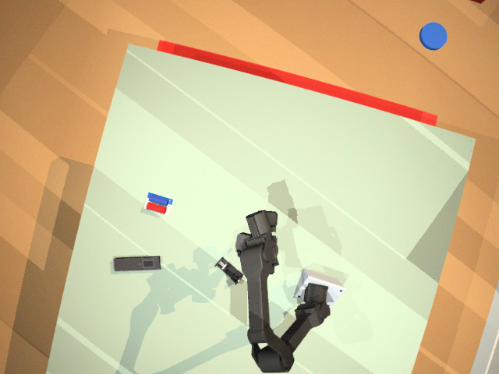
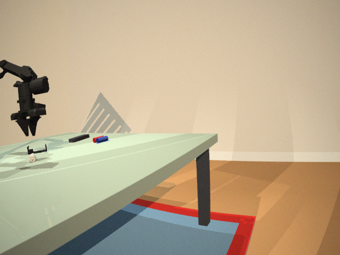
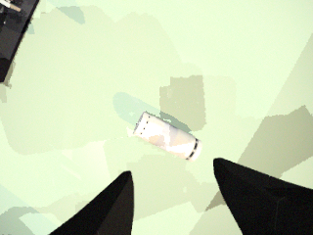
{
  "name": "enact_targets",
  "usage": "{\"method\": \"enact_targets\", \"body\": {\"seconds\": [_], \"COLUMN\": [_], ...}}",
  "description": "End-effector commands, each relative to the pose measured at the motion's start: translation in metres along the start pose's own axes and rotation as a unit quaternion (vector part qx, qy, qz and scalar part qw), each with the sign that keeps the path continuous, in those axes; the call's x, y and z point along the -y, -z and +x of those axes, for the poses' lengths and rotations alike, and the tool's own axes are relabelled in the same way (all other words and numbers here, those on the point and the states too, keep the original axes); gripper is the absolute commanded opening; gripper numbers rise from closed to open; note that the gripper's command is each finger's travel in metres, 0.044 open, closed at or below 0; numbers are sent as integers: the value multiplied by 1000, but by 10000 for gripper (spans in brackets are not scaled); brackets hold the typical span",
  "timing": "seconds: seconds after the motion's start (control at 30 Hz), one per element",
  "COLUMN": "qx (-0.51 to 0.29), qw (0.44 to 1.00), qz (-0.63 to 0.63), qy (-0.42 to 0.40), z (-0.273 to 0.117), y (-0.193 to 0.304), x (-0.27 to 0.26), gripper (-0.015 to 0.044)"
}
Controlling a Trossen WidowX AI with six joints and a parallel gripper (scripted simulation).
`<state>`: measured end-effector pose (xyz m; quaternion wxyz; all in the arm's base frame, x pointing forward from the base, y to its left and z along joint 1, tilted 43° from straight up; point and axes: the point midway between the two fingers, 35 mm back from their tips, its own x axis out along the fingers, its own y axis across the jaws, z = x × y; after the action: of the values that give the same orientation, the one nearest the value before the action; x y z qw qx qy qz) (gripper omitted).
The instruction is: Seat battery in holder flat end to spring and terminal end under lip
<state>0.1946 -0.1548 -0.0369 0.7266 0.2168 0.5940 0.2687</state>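
Note:
The white battery (image 2: 32,158) (image 3: 167,137) lies on its side on the table, outside the holder; in the top view the arm hides it. The black holder (image 1: 229,270) (image 2: 37,151) (image 3: 11,41) lies flat on the table a short way from the battery, and only part of it shows at the upper left corner of the wrist view. No battery shows in it. My gripper (image 2: 30,135) (image 3: 173,171) is open and empty, pointing down above the table. In the wrist view its fingertips stand apart, just below the battery in the picture.
A dark box-shaped device (image 1: 136,263) (image 2: 78,137) lies left of the holder in the top view. A red and blue pair of cylinders (image 1: 157,203) (image 2: 100,138) lies farther back. A white box (image 1: 318,277) stands by the arm's base. The pale green table (image 1: 281,132) bears all of these.

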Motion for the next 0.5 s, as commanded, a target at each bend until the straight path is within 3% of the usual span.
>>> {"method": "enact_targets", "body": {"seconds": [0.0, 0.1, 0.47], "qx": [1, 2, 2], "qw": [939, 895, 891], "qz": [-345, -447, -454], "qy": [-8, -8, -8], "z": [34, 43, 44], "y": [10, 12, 12], "x": [4, 5, 5], "gripper": [245, 245, 245]}}
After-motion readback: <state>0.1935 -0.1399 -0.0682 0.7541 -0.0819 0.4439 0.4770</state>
